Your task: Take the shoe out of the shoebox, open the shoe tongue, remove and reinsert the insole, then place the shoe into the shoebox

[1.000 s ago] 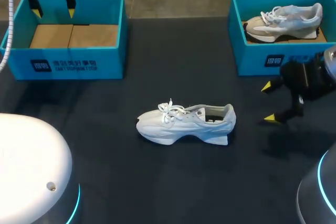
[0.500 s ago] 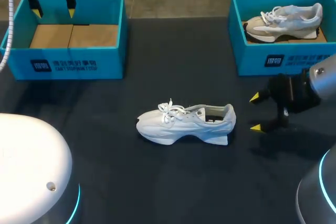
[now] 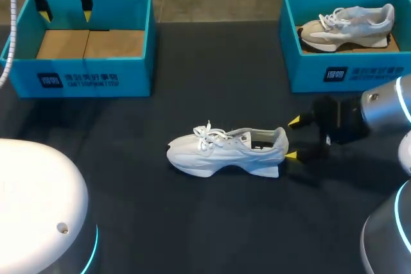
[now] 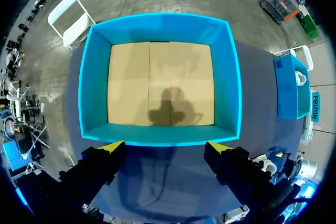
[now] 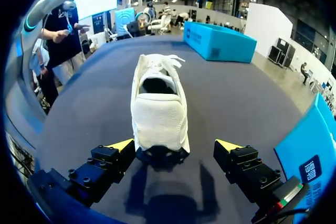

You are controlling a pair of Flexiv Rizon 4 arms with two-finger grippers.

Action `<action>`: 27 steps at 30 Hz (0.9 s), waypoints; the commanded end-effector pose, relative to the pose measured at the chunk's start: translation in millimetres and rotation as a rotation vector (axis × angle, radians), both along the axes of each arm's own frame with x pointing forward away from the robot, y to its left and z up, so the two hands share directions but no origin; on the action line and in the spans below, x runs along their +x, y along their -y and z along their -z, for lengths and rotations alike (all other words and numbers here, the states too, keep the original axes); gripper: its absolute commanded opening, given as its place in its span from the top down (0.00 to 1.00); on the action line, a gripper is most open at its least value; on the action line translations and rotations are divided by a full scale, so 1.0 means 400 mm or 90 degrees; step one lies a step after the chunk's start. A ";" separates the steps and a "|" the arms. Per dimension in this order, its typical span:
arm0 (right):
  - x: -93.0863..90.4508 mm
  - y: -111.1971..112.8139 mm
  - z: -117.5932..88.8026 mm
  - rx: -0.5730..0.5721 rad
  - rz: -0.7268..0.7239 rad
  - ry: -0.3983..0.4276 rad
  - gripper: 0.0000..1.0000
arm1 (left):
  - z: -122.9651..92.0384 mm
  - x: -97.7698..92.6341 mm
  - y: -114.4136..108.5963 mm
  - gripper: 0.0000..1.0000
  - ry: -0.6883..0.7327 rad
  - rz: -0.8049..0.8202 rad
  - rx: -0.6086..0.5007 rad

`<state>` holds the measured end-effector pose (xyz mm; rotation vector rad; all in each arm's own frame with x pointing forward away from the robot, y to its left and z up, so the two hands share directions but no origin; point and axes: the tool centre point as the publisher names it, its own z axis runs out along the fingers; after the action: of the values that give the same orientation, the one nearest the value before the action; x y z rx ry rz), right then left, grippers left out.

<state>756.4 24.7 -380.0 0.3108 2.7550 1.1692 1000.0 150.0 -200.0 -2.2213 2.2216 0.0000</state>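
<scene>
Since the earlier frames the right arm has slid in from the right edge toward the middle of the tabletop, bringing the right gripper up to the heel of the white shoe; the left arm has not shifted. At the far left corner stands the empty shoebox, teal-walled with a bare cardboard floor. At the far right corner stands the second shoebox of the same colour, and a grey-and-beige shoe sits upright in it. The white shoe sits upright near the middle of the tabletop, out of both boxes, toe toward the left edge, heel toward the right edge, laces loose over the tongue. The right gripper's fingers are spread wide and released. In the right wrist view the heel sits just ahead of the gap between the two yellow tips, and no contact shows. The left gripper hangs over the inside of the empty shoebox, its fingers likewise spread apart and grasping nothing.
</scene>
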 end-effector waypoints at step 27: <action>-0.024 -0.087 0.082 0.038 -0.001 -0.025 0.00 | 0.000 0.000 0.000 0.00 0.000 0.000 0.000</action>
<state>746.3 52.9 -408.7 0.3406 2.7678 1.2589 1000.0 150.0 -200.0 -2.2213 2.2216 0.0000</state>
